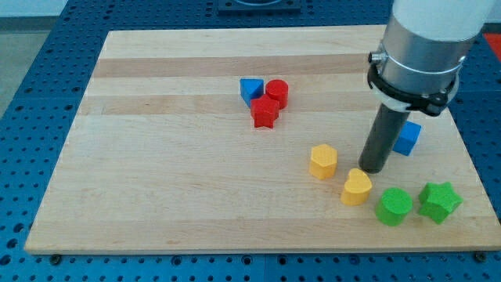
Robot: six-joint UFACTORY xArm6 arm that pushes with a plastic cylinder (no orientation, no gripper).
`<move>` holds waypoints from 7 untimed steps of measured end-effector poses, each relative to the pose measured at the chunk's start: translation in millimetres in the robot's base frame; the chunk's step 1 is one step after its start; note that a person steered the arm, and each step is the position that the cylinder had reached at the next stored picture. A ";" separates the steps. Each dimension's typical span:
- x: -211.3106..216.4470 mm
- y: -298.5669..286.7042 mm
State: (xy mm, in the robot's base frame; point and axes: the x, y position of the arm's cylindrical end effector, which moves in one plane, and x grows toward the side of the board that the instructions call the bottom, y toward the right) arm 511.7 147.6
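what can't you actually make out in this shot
- Blue block, camera view: the rod covers its left part, so its shape is unclear.
- My tip: it sits just beside the yellow heart block; whether they touch is too close to tell.
- Arm, camera view: cut off by the view's top edge.
- Blue triangular block: the red cylinder and red star block crowd it; contact is unclear.

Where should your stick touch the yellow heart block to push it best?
I have no claw, only my tip. I'd likely press the yellow heart block on its flat side wall, coming from the view's top, where my tip already sits just beside it.
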 end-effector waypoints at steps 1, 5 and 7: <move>-5.5 -11.2; -8.3 -168.4; 76.4 -137.8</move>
State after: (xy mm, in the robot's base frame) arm 588.1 9.8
